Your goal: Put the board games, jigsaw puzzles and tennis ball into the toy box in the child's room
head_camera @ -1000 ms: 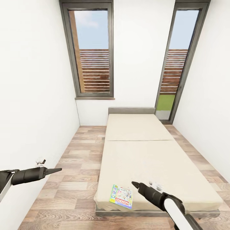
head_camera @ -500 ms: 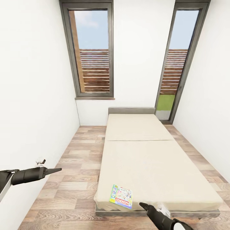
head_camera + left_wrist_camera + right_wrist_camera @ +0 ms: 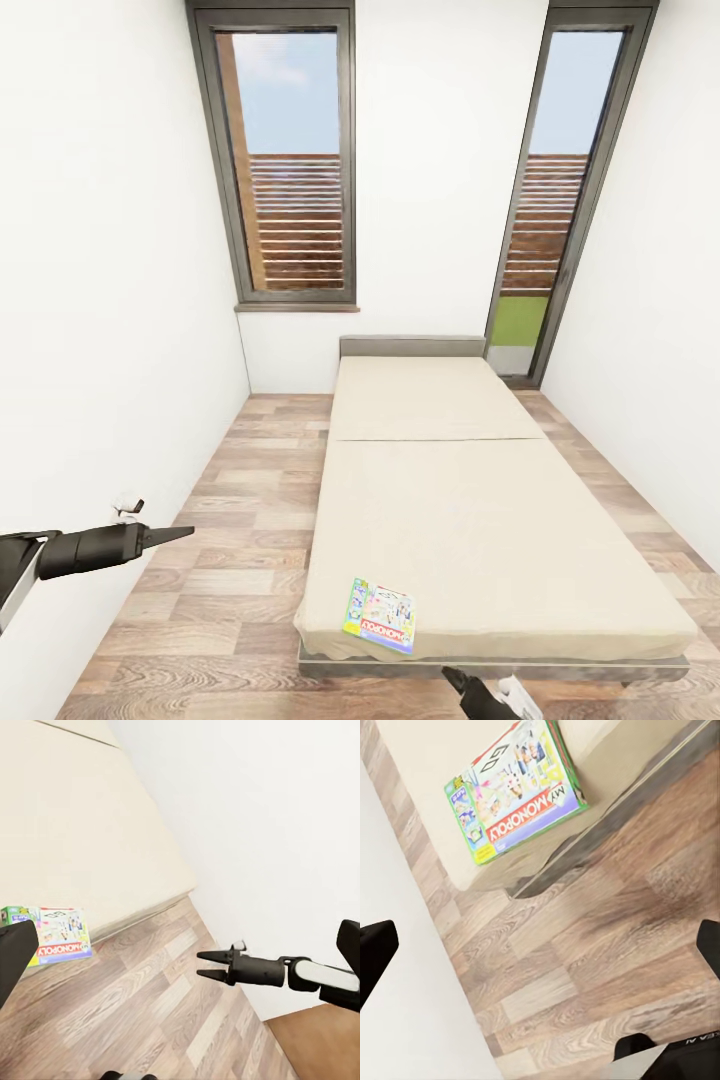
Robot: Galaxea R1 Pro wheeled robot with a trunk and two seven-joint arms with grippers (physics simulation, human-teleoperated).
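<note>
Nearest me, the right gripper (image 3: 470, 690) hangs low before the foot of the bed (image 3: 500, 520), its fingers spread wide apart and holding nothing. The left gripper (image 3: 170, 535) hovers by the wall, parted wide, also empty. A Monopoly board game (image 3: 380, 614) lies flat at the mattress's near corner. Fetching looks to be the step; next, reach for its edge.

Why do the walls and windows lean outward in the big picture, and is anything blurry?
Head view: wide-angle distortion splays the window frames and walls; lighting is flat and even, no glare. Right wrist view: the board game is sharp, its lettering readable, and the bed edge casts a soft shadow on the floor. Left wrist view: slightly softer, still clear.
</note>
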